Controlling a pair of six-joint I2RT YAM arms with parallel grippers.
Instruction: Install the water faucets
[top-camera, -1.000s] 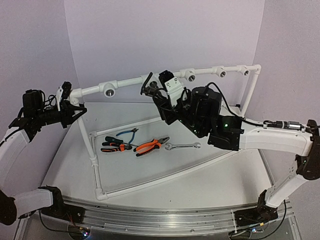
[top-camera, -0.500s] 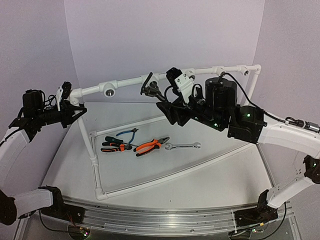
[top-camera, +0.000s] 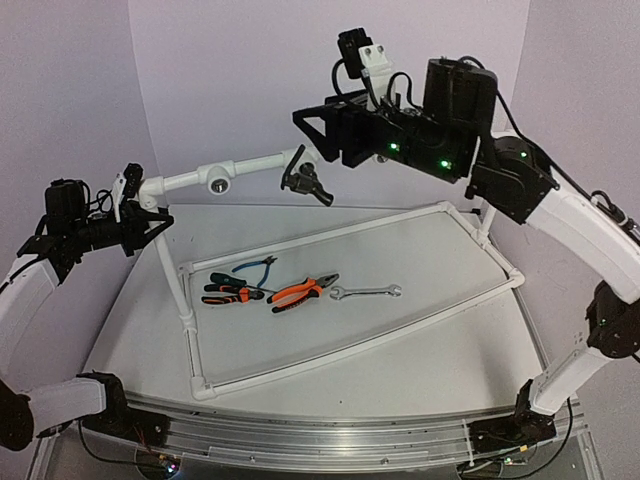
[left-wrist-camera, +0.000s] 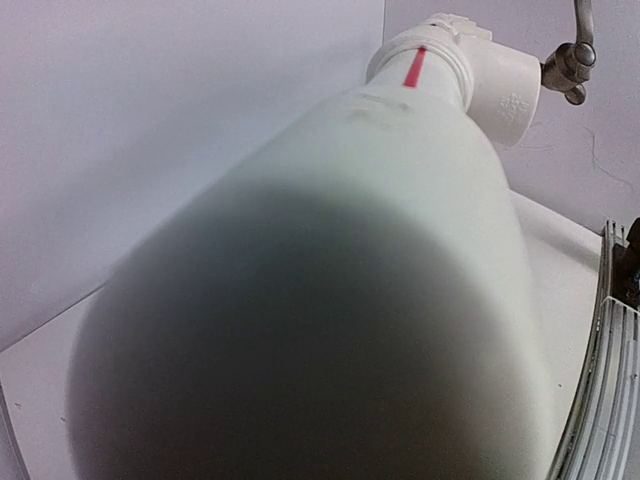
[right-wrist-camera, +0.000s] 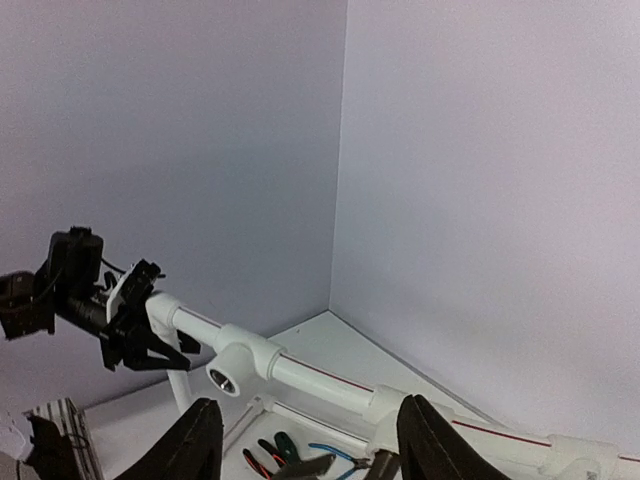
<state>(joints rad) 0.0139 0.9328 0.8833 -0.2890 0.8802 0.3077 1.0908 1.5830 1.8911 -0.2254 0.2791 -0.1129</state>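
Faucet: One water faucet (top-camera: 306, 180) is noted. It is small and dark grey-black, with a short round body and a thin lever curving up from it.
Position: It is set on the front of the pipe frame (top-camera: 250, 163), at a fitting on the top rail. The joint itself is not covered by the faucet body.
Left claw: The left gripper (top-camera: 150, 218) is clenched on the frame's upper left corner. It is well apart from the faucet, with a tee fitting (top-camera: 220, 180) on the rail between them.
Right claw: The right gripper (top-camera: 310, 135) is released and nothing is held. It is placed above the top rail, just over the faucet and apart from it.
Top view only: Orange-handled pliers (top-camera: 303, 292), a wrench (top-camera: 366, 292) and two smaller pliers (top-camera: 240, 280) are seen lying inside the frame's base rectangle.
Left wrist view only: The picture is filled by blurred white pipe bearing a red stripe (left-wrist-camera: 413, 66). The faucet is caught at the upper right corner, looking silver-grey. The claw's own fingers cannot be made out.
Right wrist view only: Its fingers (right-wrist-camera: 195, 445) are shown spread, with only air between them.
Edges and room: The walls (top-camera: 300, 60) stand close behind the frame. The tools lie well below the faucet.
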